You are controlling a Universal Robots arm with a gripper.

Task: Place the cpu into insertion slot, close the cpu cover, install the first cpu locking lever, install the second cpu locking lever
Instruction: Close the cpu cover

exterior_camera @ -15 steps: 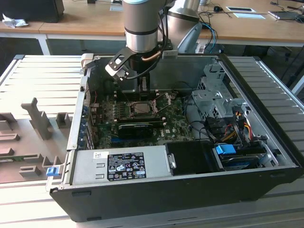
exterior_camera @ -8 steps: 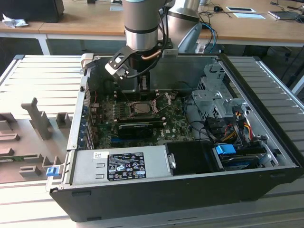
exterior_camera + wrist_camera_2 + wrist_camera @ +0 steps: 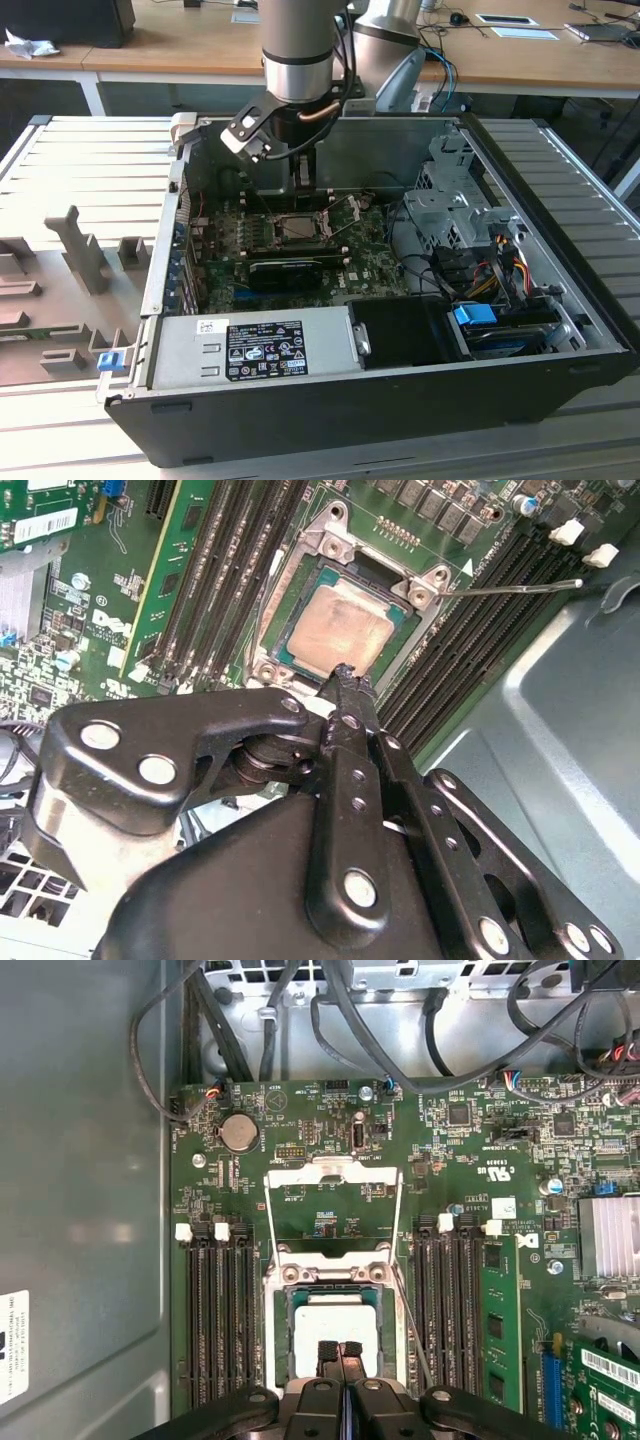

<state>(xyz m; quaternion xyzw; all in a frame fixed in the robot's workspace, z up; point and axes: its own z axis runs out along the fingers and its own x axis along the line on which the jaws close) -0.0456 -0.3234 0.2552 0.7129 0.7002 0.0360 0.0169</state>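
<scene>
The cpu (image 3: 335,1318) lies flat in the insertion slot (image 3: 330,1272), silvery top up; the second wrist view shows the cpu (image 3: 345,632) too. The cpu cover (image 3: 335,1175) stands swung open, away from the slot. A thin wire locking lever (image 3: 510,585) sticks out free beside the socket, and a second lever (image 3: 412,1325) slants along the slot's side. My gripper (image 3: 340,1352) hovers just over the cpu's edge, its fingertips pressed together with nothing between them. In the exterior view the gripper (image 3: 300,185) hangs inside the computer case right above the slot (image 3: 298,228).
Black memory slots (image 3: 215,1320) flank the socket on both sides. A long black expansion card (image 3: 285,272) lies in front of it, with the power supply (image 3: 250,345) at the case's front. The drive cage (image 3: 450,200) and cables (image 3: 480,265) fill the exterior view's right.
</scene>
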